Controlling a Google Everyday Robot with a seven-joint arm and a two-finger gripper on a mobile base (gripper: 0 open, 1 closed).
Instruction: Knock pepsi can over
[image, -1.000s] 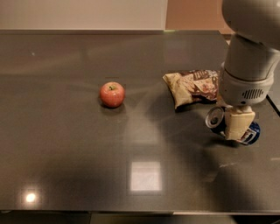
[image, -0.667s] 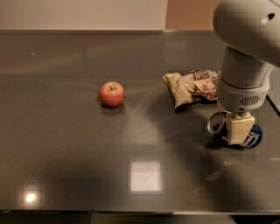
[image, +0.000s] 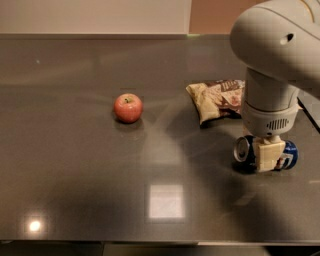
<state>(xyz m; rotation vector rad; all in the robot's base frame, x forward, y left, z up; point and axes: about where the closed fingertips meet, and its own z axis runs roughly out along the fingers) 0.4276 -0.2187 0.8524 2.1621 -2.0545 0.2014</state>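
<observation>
While the pepsi can (image: 243, 150) lay on its side at the right end of the table (image: 75, 190), silver top facing left, the end effector (image: 270, 154) sat right down over its middle. Honestly couldn't tell if it was spread or pinching. A snack bag (image: 217, 100) lay just behind, and an apple (image: 128, 107) sat well off to the left.

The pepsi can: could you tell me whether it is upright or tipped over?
Tipped over. The pepsi can lies on its side, silver top facing left, the pincer down over its middle.
</observation>
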